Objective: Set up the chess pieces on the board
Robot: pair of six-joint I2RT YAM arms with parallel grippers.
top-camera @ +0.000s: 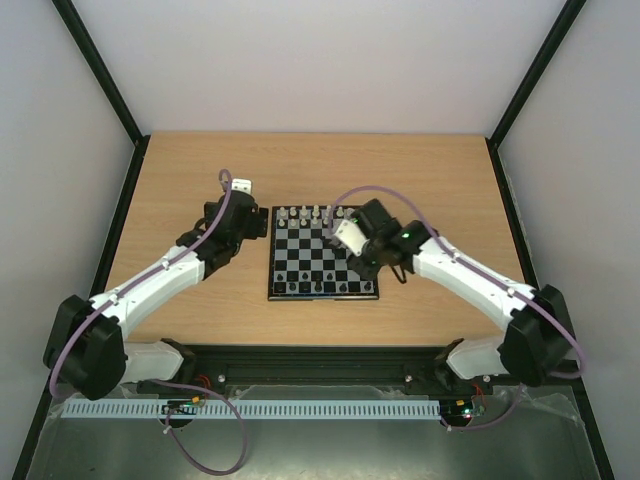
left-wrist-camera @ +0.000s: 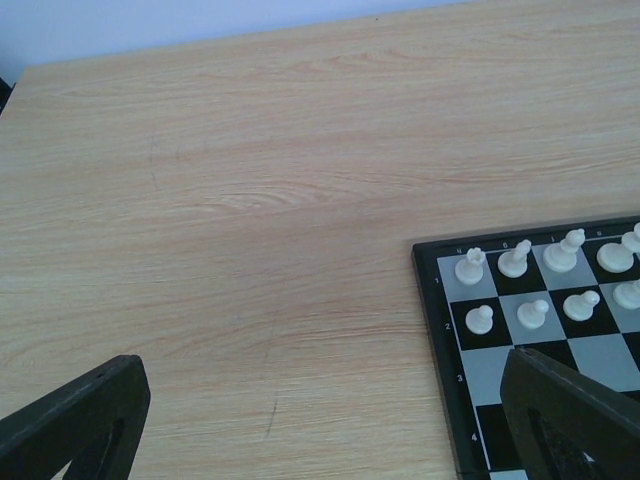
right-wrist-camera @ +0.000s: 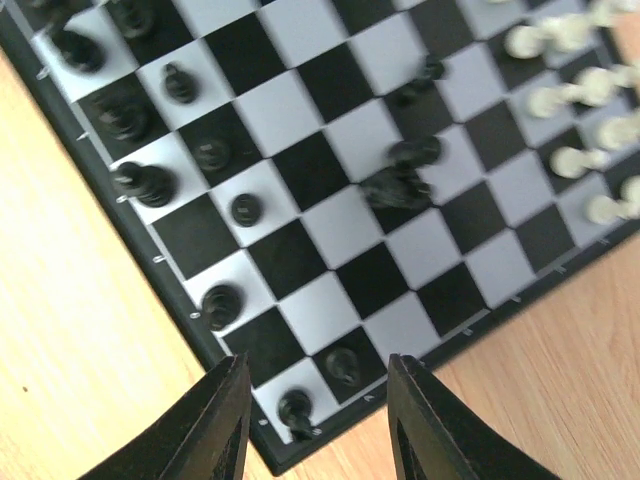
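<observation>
The left arm (top-camera: 150,285) runs from the lower left of the overhead view up over the wooden tabletop (top-camera: 180,180). It ends just left of the board (top-camera: 305,255), near its upper left corner. In its wrist view the left pincer (left-wrist-camera: 322,360) stands wide apart and holds nothing. One dark finger (left-wrist-camera: 90,420) sits in the lower left corner of the frame over bare wood. The other sits in the lower right corner, overlapping the board's edge.

The board lies in the middle of the tabletop, between the two arms. White pieces (top-camera: 310,214) line its top edge in the overhead view; the left wrist view shows them in two rows at the right of its frame. Black pieces (top-camera: 320,287) line the bottom edge. In the right wrist view a few more black pieces, blurred, stand near the middle of the board, apart from the rest.

The right arm (top-camera: 470,275) comes in from the lower right, its end over the board's right half. The right pincer (right-wrist-camera: 318,365) is likewise apart and empty. Its two fingers rise from the bottom of the frame, and between them show the board's black rim and one black piece on a pale square at the edge.
</observation>
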